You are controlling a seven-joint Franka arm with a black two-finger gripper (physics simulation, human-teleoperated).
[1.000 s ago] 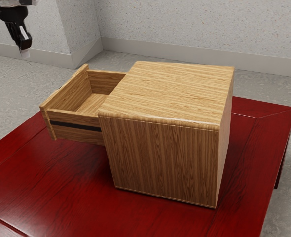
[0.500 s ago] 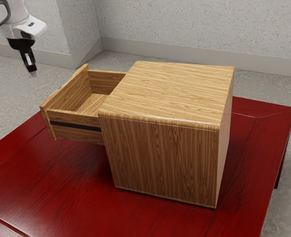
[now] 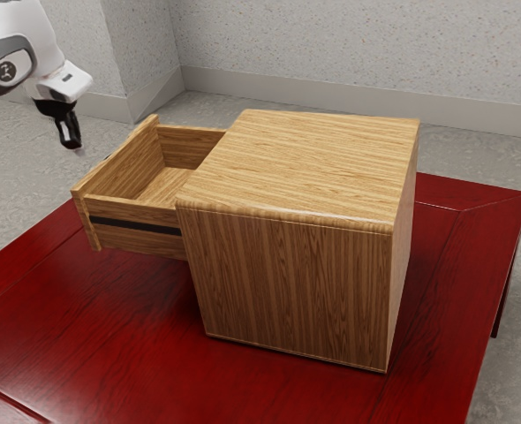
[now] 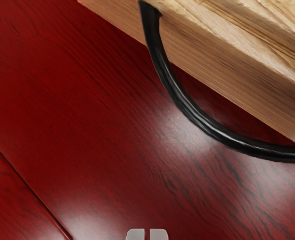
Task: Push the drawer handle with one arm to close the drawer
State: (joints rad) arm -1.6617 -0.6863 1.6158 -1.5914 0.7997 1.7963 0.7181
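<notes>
Exterior view, cabinet: a wooden box (image 3: pixel 296 168), upright on the red desk (image 3: pixel 93 336); places below are told from it.
Drawer: open, its wooden body (image 3: pixel 128 239) standing well out of the cabinet toward the exterior view's left, with a dark strip (image 3: pixel 135 224) along its side.
Hand: black (image 3: pixel 75 148), on the drawer's side of the cabinet, farther out than the drawer front, near that front but apart from it; it points downward at a slight tilt and is closed.
Arm: white and grey (image 3: pixel 40 40), coming in from the exterior view's upper left, beyond the drawer from the cabinet.
Wrist view, handle: a glossy black curved bar (image 4: pixel 180 102), bowing out from the drawer front, away from the cabinet.
Fingertips: pale (image 4: pixel 158 234), side by side with a thin slit between them, apart from the handle.
Floor: grey (image 3: pixel 13 159), beyond the desk that bears the cabinet.
</notes>
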